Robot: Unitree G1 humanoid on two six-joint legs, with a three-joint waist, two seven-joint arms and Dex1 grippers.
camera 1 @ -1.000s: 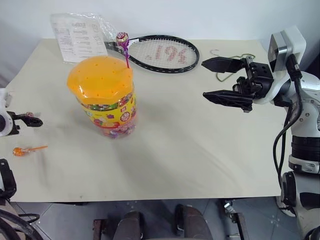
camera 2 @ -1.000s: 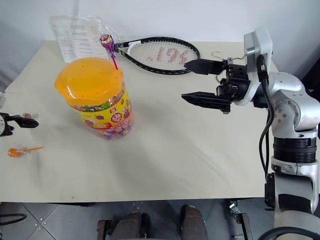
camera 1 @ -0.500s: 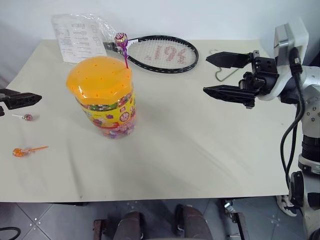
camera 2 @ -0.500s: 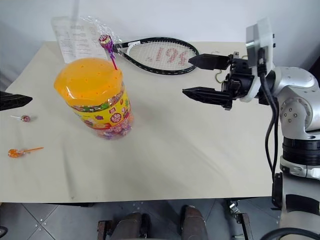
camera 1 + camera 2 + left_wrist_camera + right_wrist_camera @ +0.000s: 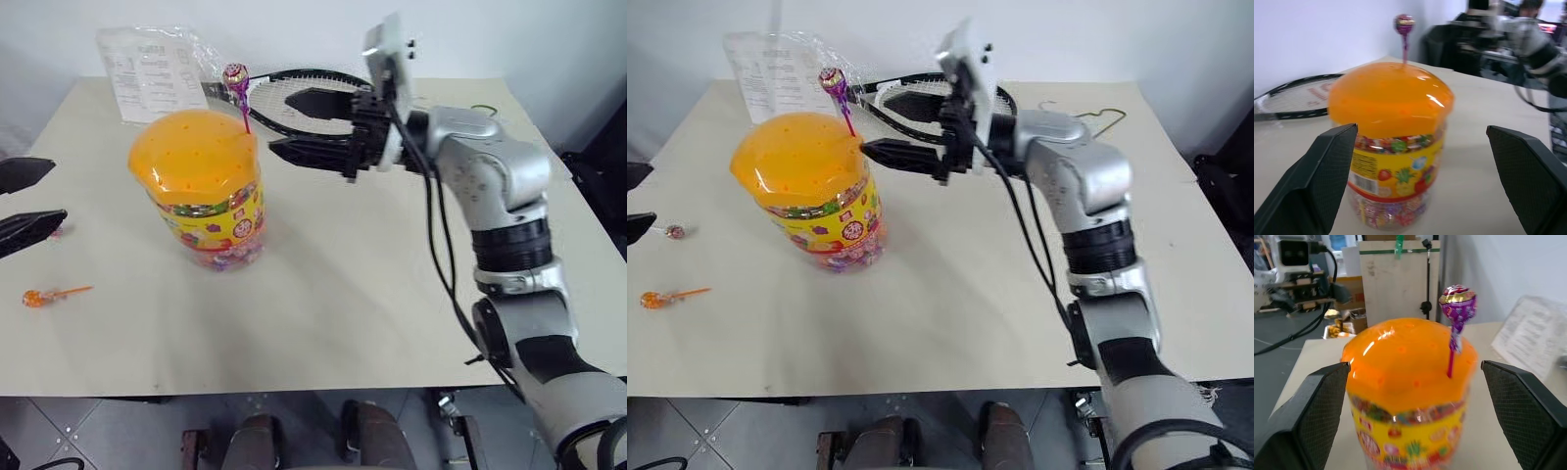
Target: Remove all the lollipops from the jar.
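Note:
The jar [image 5: 206, 196], a clear tub with an orange domed lid and a yellow label, stands upright on the left half of the table. One purple lollipop [image 5: 235, 75] sticks up from a hole at the lid's far edge. An orange lollipop [image 5: 34, 298] and a small purple one [image 5: 674, 232] lie on the table to the jar's left. My right gripper [image 5: 277, 124] is open, level with the lid, just right of the standing lollipop's stick and not touching it. My left gripper [image 5: 59, 191] is open at the left edge and faces the jar from a distance.
A tennis racket [image 5: 1293, 95] lies behind the jar, partly covered by my right arm. A plastic-sleeved printed sheet [image 5: 152, 64] rests at the far left corner. A wire hanger [image 5: 1097, 117] lies at the far right. The table [image 5: 343, 294] has bare surface in front of the jar.
My right gripper swung left across the table to the jar's lid. My left gripper drew away from the small purple lollipop on the table, rose and turned to face the jar.

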